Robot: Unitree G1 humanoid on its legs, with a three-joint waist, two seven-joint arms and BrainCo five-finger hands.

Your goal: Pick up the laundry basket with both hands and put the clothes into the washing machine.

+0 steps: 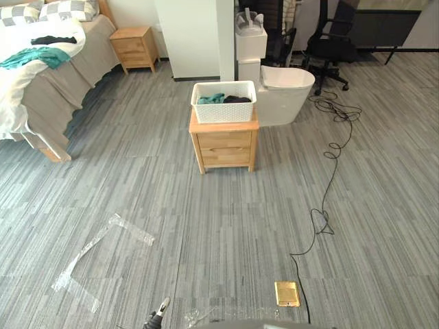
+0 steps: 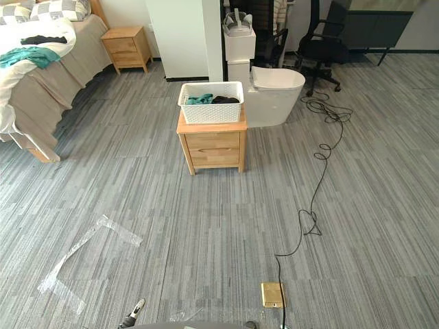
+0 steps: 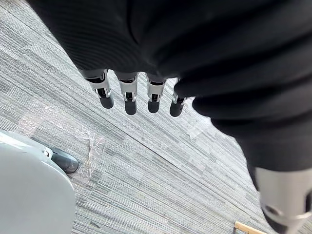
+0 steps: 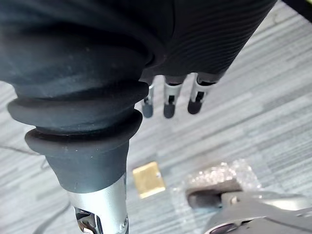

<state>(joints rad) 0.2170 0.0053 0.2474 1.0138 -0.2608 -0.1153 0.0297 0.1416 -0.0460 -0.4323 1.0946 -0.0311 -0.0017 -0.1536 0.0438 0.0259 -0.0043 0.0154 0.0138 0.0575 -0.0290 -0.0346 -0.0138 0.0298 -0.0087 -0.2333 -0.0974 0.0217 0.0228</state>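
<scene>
A white laundry basket (image 1: pixel 223 101) stands on a low wooden nightstand (image 1: pixel 224 142) in the middle of the room, some way ahead of me. Inside it lie a teal garment (image 1: pixel 210 99) and a dark garment (image 1: pixel 237 99). Just right of and behind the nightstand stands a white rounded appliance (image 1: pixel 285 92) with a white box on top. My left hand (image 3: pixel 129 95) hangs low over the grey floor, far from the basket, its fingers straight and holding nothing. My right hand (image 4: pixel 169 100) hangs the same way, fingers straight and empty.
A bed (image 1: pixel 41 82) with teal and dark clothes on it fills the far left, with a second nightstand (image 1: pixel 134 46) behind it. A black office chair (image 1: pixel 329 41) is at the back right. A brass floor plate (image 1: pixel 287 293) and clear tape (image 1: pixel 103 240) lie on the floor.
</scene>
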